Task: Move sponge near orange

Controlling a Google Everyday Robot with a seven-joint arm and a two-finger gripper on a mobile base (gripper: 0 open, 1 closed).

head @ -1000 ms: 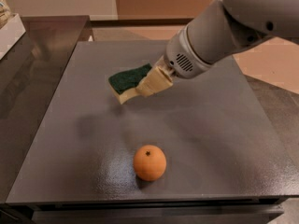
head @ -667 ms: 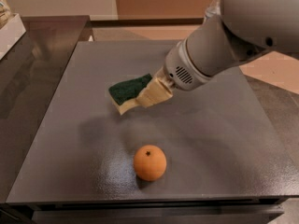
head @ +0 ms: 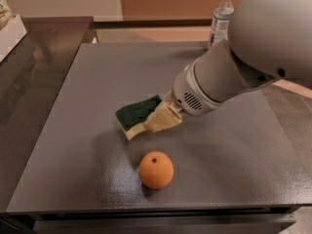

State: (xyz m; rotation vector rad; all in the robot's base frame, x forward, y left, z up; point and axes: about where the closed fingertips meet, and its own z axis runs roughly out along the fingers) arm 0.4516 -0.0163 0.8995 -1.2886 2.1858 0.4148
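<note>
Sponge (head: 136, 112), dark green over pale yellow foam, clamped in the gripper (head: 142, 124) near the orange (head: 156, 169).

The sponge (head: 136, 112) is over the middle of the table (head: 234, 150). The gripper (head: 150, 123) clasps the sponge's right end and comes in from the arm (head: 229, 77) on the right. The orange (head: 156, 169) lies on the table in front of the sponge, slightly to its right, near it but not touching. A bottle (head: 221, 18) stands at the far right, partly behind the arm.
</note>
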